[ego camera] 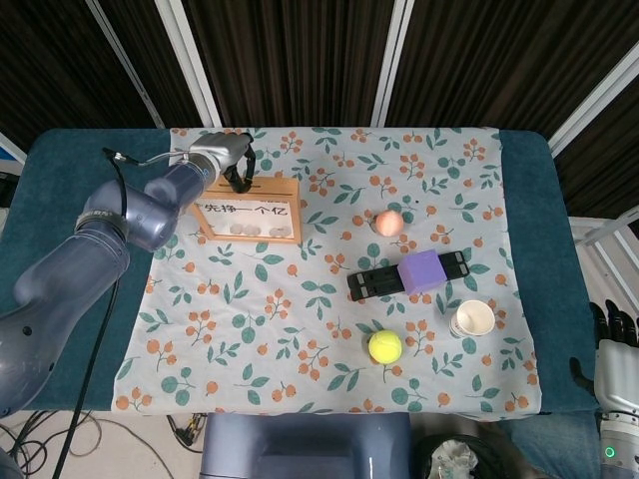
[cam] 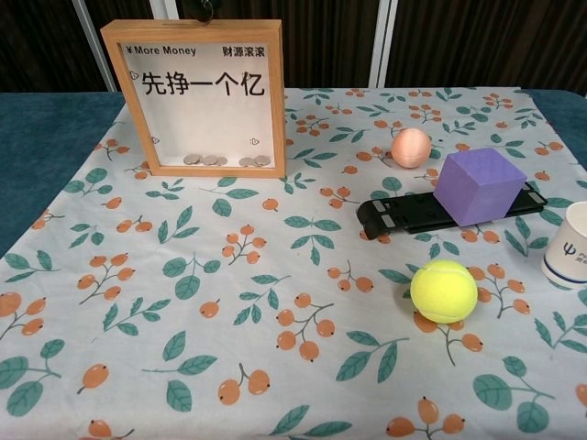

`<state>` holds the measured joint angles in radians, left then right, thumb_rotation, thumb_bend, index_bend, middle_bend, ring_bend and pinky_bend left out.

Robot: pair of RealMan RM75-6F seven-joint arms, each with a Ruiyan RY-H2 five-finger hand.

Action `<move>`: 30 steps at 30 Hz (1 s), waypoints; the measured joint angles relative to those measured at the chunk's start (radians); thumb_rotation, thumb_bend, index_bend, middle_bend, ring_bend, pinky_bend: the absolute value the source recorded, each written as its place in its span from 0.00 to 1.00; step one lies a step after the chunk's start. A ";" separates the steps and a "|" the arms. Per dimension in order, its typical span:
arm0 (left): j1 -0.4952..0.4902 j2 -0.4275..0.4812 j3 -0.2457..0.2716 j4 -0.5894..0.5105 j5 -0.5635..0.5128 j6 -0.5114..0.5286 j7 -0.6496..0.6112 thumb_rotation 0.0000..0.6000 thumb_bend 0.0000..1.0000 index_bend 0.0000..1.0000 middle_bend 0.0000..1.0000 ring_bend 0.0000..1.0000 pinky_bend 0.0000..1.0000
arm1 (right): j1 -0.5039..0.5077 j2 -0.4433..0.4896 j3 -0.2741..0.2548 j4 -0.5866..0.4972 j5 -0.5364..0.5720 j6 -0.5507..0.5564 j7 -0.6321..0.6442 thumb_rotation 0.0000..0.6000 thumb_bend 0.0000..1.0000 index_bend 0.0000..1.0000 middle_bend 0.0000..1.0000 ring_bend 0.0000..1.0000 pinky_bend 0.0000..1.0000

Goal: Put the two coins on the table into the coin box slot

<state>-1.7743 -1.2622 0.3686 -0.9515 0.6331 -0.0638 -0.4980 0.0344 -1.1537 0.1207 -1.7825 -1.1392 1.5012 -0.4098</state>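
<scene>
The coin box (cam: 193, 97), an upright wooden frame with a clear front pane printed with black Chinese characters and "More Money", stands at the far left of the floral tablecloth (cam: 275, 302), and a row of small silver coins (cam: 225, 160) lies along its bottom ledge behind the pane. No loose coin shows anywhere on the cloth in either view, so the two may already be inside, or one may be hidden in the hand. The left hand (ego camera: 232, 160) hangs over the top edge of the box where the slot should be, its dark fingers (ego camera: 243, 172) pointing down at the rim; whether they pinch a coin cannot be told. The right hand (ego camera: 617, 344) hangs off the table at the lower right corner, holding nothing, fingers loosely apart. Coins are thin, hard, light and slippery. They are best taken by the rim between thumb and fingertip, since flat on soft cloth they give little to catch, and held edge-on to meet the slot. The box looks light and tall, so a push at its top could tip it.
</scene>
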 measured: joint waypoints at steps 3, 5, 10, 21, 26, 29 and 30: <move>0.002 -0.004 0.000 0.005 0.017 0.001 -0.015 1.00 0.59 0.57 0.04 0.00 0.00 | 0.000 0.000 0.000 -0.001 0.002 0.000 0.000 1.00 0.41 0.10 0.04 0.08 0.00; 0.002 -0.006 0.000 0.009 0.026 0.001 -0.020 1.00 0.59 0.57 0.04 0.00 0.00 | 0.000 0.001 0.001 -0.001 0.003 0.000 -0.001 1.00 0.41 0.10 0.04 0.08 0.00; -0.001 -0.013 0.005 0.014 0.051 0.001 -0.041 1.00 0.59 0.57 0.04 0.00 0.00 | 0.000 0.001 0.001 -0.002 0.005 -0.002 -0.001 1.00 0.41 0.10 0.04 0.08 0.00; -0.005 -0.018 0.003 0.012 0.091 0.002 -0.073 1.00 0.59 0.56 0.04 0.00 0.00 | 0.001 0.004 0.002 -0.004 0.007 -0.003 -0.001 1.00 0.41 0.10 0.05 0.08 0.00; -0.007 -0.020 0.002 0.010 0.109 0.000 -0.084 1.00 0.57 0.56 0.04 0.00 0.00 | 0.002 0.004 0.002 -0.003 0.006 -0.003 0.000 1.00 0.41 0.10 0.05 0.08 0.00; -0.009 -0.020 0.000 0.007 0.119 -0.001 -0.090 1.00 0.57 0.56 0.04 0.00 0.00 | 0.002 0.003 0.002 -0.003 0.005 -0.002 0.001 1.00 0.41 0.10 0.05 0.08 0.00; -0.010 -0.019 0.000 0.006 0.123 0.000 -0.093 1.00 0.57 0.56 0.04 0.00 0.00 | 0.002 0.004 0.002 -0.003 0.005 -0.002 0.001 1.00 0.41 0.10 0.05 0.08 0.00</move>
<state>-1.7842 -1.2814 0.3685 -0.9453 0.7561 -0.0638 -0.5910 0.0362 -1.1501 0.1228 -1.7851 -1.1344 1.4987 -0.4083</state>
